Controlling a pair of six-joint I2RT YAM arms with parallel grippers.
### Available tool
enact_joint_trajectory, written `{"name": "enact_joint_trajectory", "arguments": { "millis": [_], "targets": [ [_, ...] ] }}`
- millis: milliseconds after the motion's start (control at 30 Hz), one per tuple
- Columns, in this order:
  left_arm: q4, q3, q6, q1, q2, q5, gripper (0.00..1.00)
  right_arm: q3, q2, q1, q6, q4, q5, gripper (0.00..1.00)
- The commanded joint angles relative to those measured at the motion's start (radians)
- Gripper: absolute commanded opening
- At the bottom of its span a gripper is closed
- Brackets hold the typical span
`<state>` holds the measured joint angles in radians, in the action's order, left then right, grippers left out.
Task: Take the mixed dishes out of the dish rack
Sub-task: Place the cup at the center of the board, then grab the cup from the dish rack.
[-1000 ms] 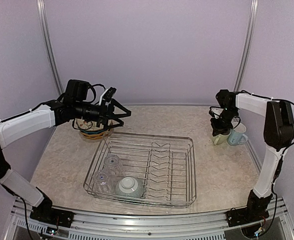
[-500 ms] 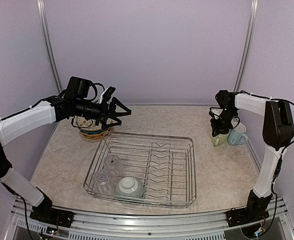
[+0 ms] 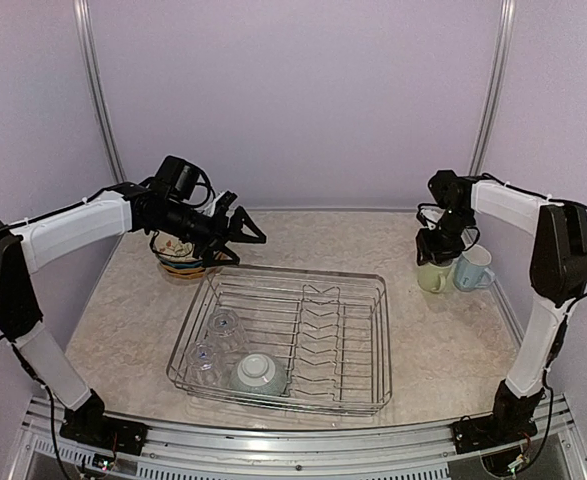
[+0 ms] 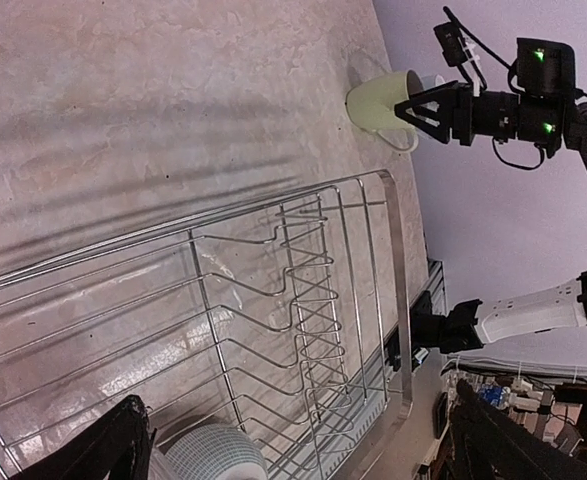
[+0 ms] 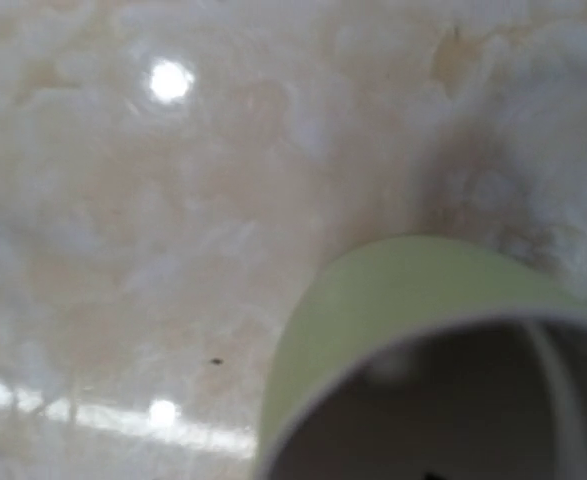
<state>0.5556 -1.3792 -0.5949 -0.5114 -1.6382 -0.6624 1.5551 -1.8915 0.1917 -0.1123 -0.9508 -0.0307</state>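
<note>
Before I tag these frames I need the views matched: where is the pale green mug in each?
Top external: pale green mug at right, beside the light blue mug.
Left wrist: mug at top, right of centre, sideways in frame.
Right wrist: mug fills the lower right corner.
Shared landmark: the marbled tabletop under it.

Beige marbled tabletop [image 3: 443, 350], glossy, lamp glints on it in R wrist view. Ctr, toward front edge: large rect. silver wire dish rack [image 3: 387, 340], long side parallel w/ front edge. Far-left corner area: round white floral bowl with blue and yellow bands, just beyond rack's far-left corner, partly hidden. Nr right edge, far half: pale green ceramic mug [image 3: 434, 277], upright; light blue ceramic mug [image 3: 472, 270] right beside it, edge side. Both well apart from rack.
</note>
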Motion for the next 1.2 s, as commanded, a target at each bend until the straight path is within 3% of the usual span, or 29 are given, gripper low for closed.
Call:
{"name": "enact_joint_trajectory", "arguments": {
  "millis": [0,167,400,600,800,967,1167],
  "targets": [
    [0.063,-0.033,0.017,0.003,-0.018,0.022,0.99,0.034,0.09,0.037,-0.031,-0.037,0.05,0.55],
    [0.103,-0.055,0.017,0.002,-0.033,0.036,0.99,-0.014,0.19,0.087,-0.079,-0.021,0.095,0.58],
    [0.121,-0.062,0.018,-0.013,-0.044,0.041,0.99,-0.226,0.397,0.201,-0.19,0.129,0.101,0.63],
    [0.148,-0.081,0.035,-0.029,-0.057,0.065,0.99,-0.364,0.548,0.228,-0.272,0.229,0.09,0.64],
    [0.237,-0.127,0.088,-0.093,-0.077,0.237,0.99,-0.455,0.682,0.23,-0.315,0.285,0.102,0.67],
    [0.32,-0.185,0.082,-0.134,-0.108,0.287,0.99,-0.552,0.827,0.23,-0.332,0.352,0.09,0.78],
    [0.383,-0.169,0.026,-0.159,-0.074,0.393,0.99,-0.592,0.881,0.228,-0.328,0.364,0.096,0.82]
  ]
}}
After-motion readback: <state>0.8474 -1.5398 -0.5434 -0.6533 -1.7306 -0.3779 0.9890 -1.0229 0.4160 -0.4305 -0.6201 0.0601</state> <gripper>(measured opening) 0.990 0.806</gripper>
